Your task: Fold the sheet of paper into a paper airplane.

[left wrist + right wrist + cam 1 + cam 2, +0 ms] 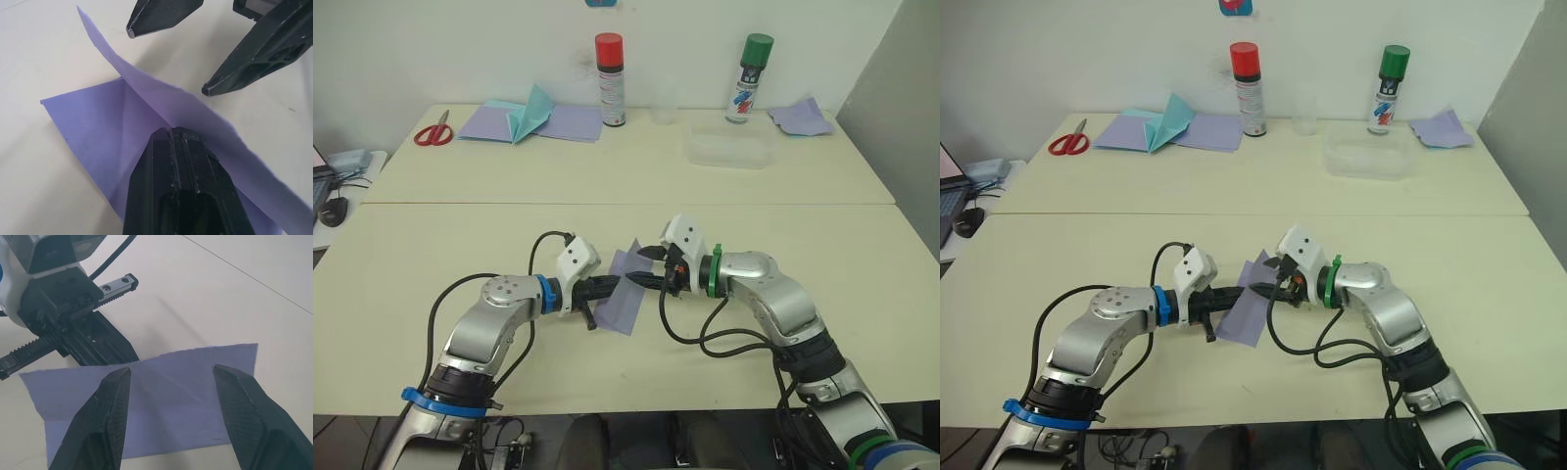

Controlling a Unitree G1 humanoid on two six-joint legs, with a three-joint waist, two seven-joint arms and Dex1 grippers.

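Two cream desks [431, 255] stand pushed together against a white wall, their seam running across the middle of the scene. The near desk lies bare on both sides of the robot's arms and out to its front edge. Along the far desk sit red-handled scissors [433, 130], flat lavender sheets [570, 121] with a teal folded paper [532, 113], a red-capped spray can [610, 80], a green-capped spray can [749, 77], a clear plastic tray [728, 149] and a rumpled lavender scrap [801, 117] near the right corner.

At the centre of the near desk, the sheet of paper [625, 296] is partly folded, one flap raised along a crease while the rest is held off the desk. The left pincer [612, 286] is closed on the sheet, its two black fingers pressed together with the raised flap running up from between them. The right pincer [168, 382] faces it from the opposite side, its fingers spread wide and hovering just over the sheet's upper edge, the tips apart from the paper. The two pincers nearly meet above the sheet.
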